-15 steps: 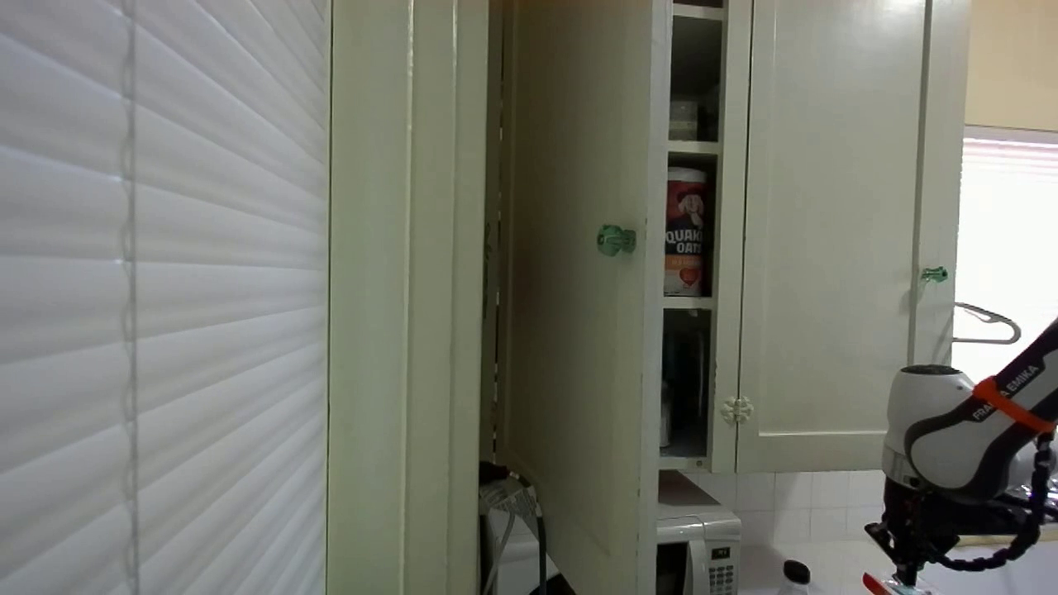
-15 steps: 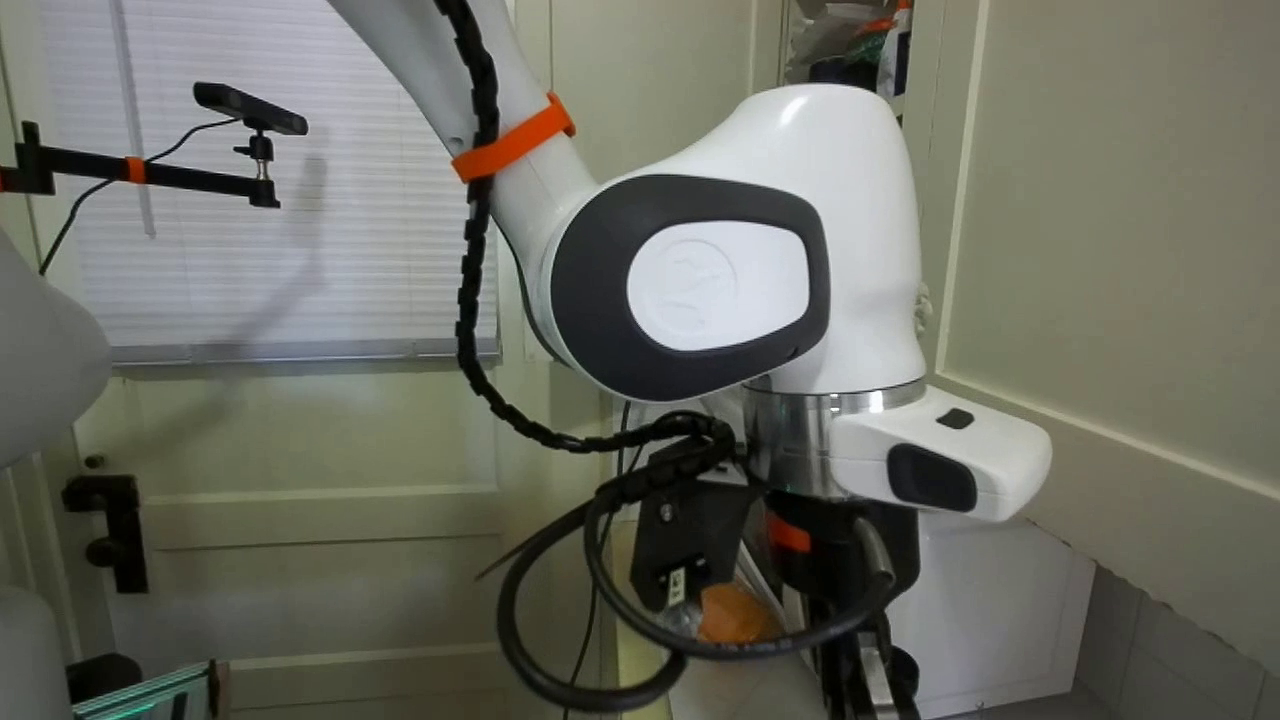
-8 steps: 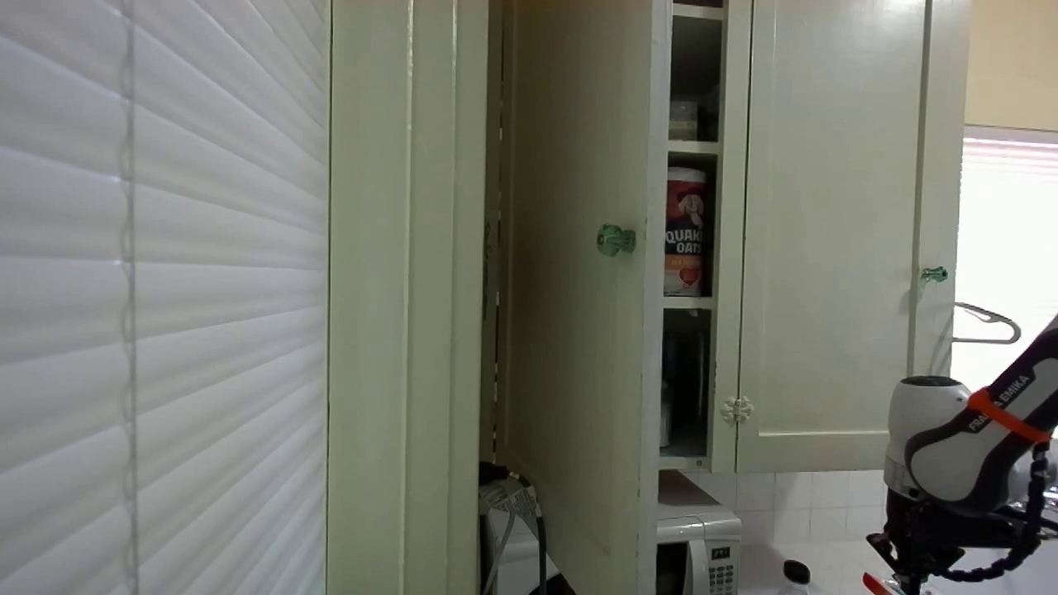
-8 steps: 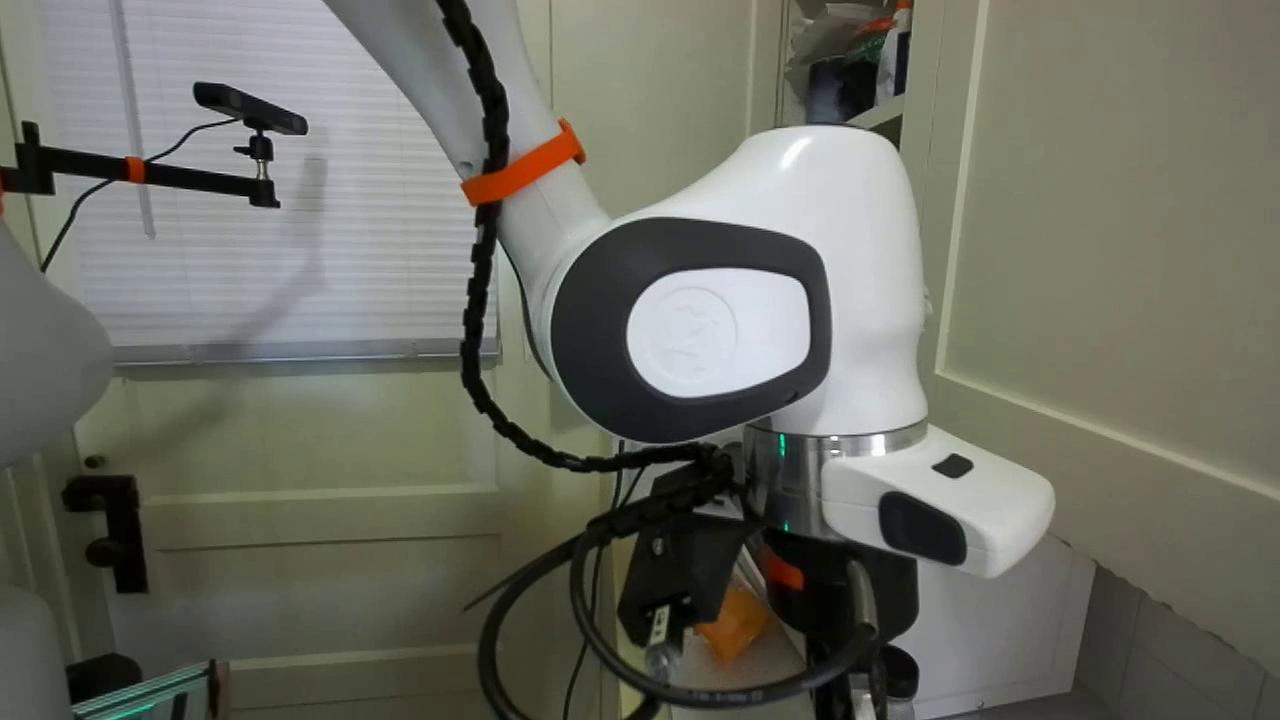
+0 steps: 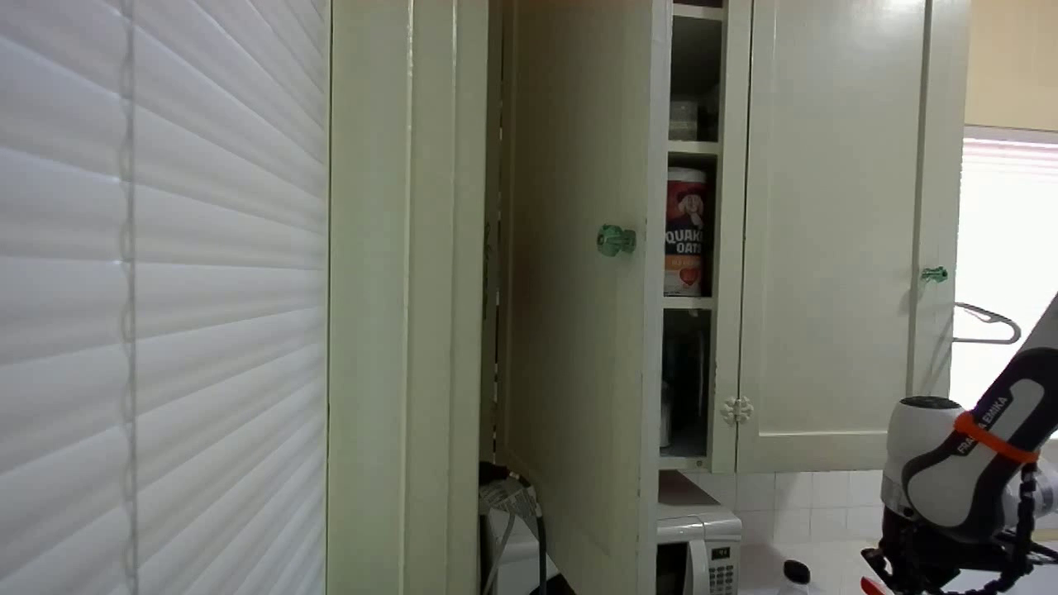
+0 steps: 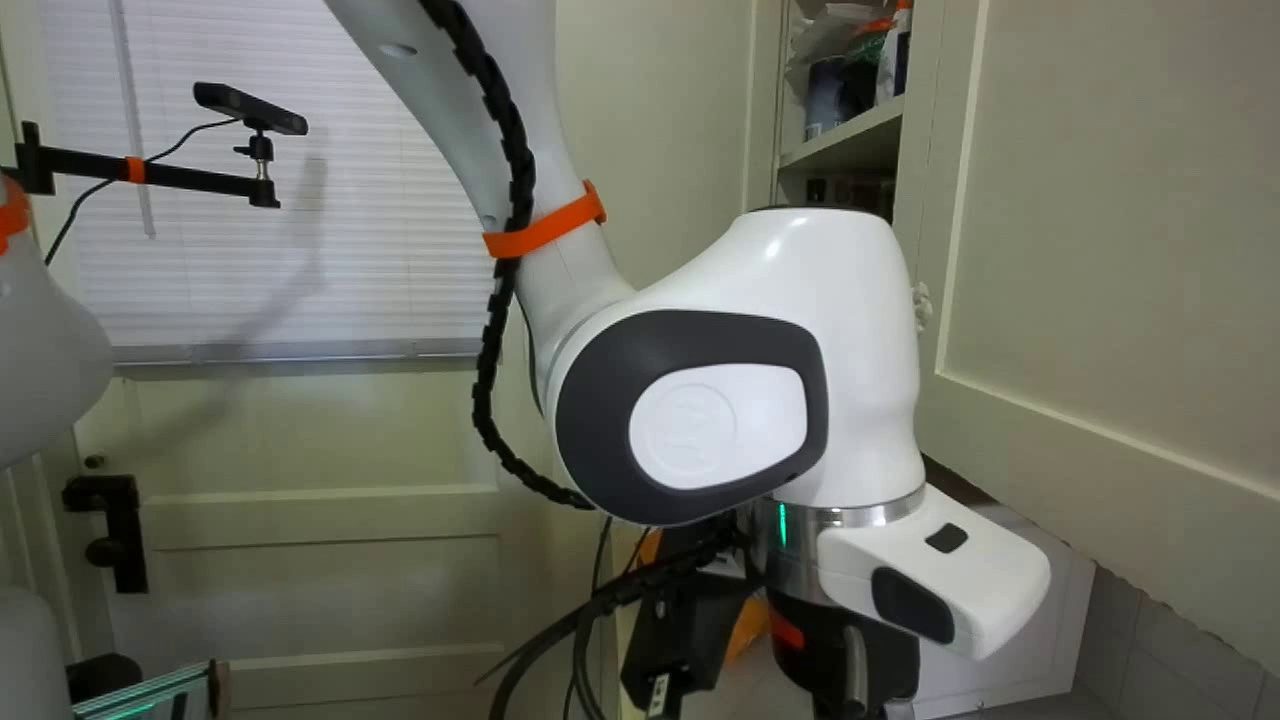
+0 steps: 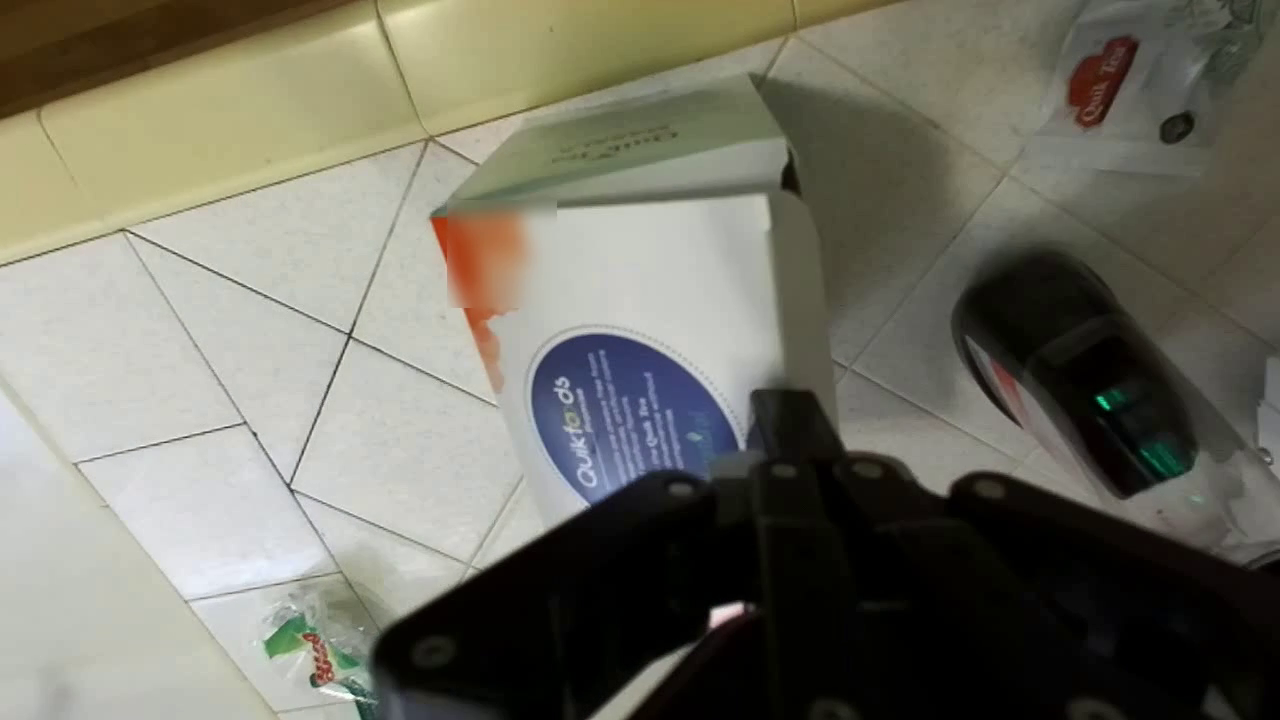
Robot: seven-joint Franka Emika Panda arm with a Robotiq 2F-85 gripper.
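The gripper (image 7: 793,405) stands at the near side of the wrist view, its fingers clenched against each other and pointing toward the far side, over the right-hand part of a white tea box (image 7: 640,280). In that view the tips cover a piece of the box's right edge, just right of its blue oval label (image 7: 625,415); whether they touch the cardboard or only hang above it cannot be told. Most of the tea box lies left of the fingers and beyond them, while its near end is hidden behind the dark gripper linkage. The box rests on a counter of pale tiles (image 7: 230,290), with orange-red along its left edge, faint lettering on its far face and a dark gap at its far right corner. Beyond it runs a glossy yellow tile edging (image 7: 600,50), with brown wood (image 7: 150,40) at the far left. Right of the fingers, apart from the box, is a black-capped bottle (image 7: 1110,390); a Quik Tea packet (image 7: 1115,95) lies at the far right, and a small clear wrapper (image 7: 315,650) with green and red print at the near left. In both exterior views the arm (image 6: 850,320) bends downward, its fingers cut off by the lower border. In an exterior view a cabinet door (image 5: 579,330) stands open, left of an oats canister (image 5: 686,235) on a shelf, with a microwave (image 5: 711,537) below.
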